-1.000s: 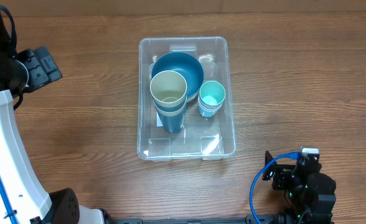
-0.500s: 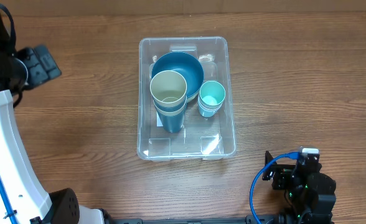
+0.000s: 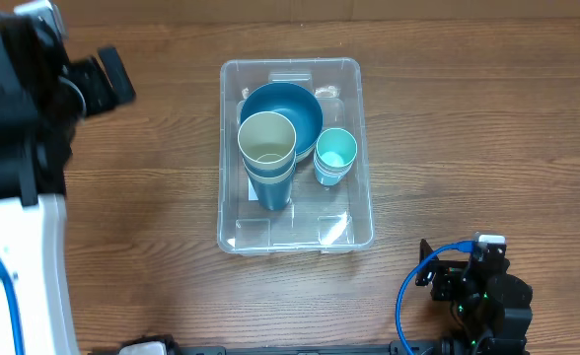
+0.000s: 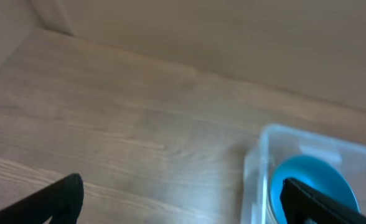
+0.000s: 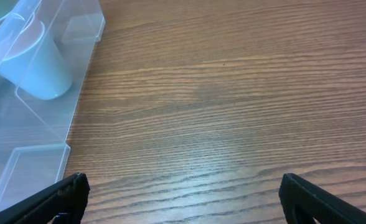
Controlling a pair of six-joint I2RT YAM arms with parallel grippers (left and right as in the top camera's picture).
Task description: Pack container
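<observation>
The clear plastic container [image 3: 270, 235] sits mid-table. Inside it are a blue bowl [image 3: 295, 104], a stack of blue cups with a cream inside [image 3: 267, 148] and a small teal cup [image 3: 335, 153]. My left gripper [image 3: 110, 83] is high over the table's far left, well apart from the container, open and empty. In the left wrist view [image 4: 183, 208] the container's corner [image 4: 258, 162] and the blue bowl [image 4: 304, 180] show at the right. My right gripper [image 3: 430, 268] rests at the front right, open and empty. In the right wrist view [image 5: 183, 205] the container [image 5: 40, 149] and teal cup [image 5: 43, 68] lie to the left.
Bare wooden tabletop [image 3: 468, 118] surrounds the container on all sides. A blue cable [image 3: 408, 296] loops beside the right arm at the front edge. A wall rises behind the table's far edge in the left wrist view [image 4: 233, 31].
My left arm has swung up and to the right, its gripper now nearer the container's far left corner. The right arm and the container's contents have not moved.
</observation>
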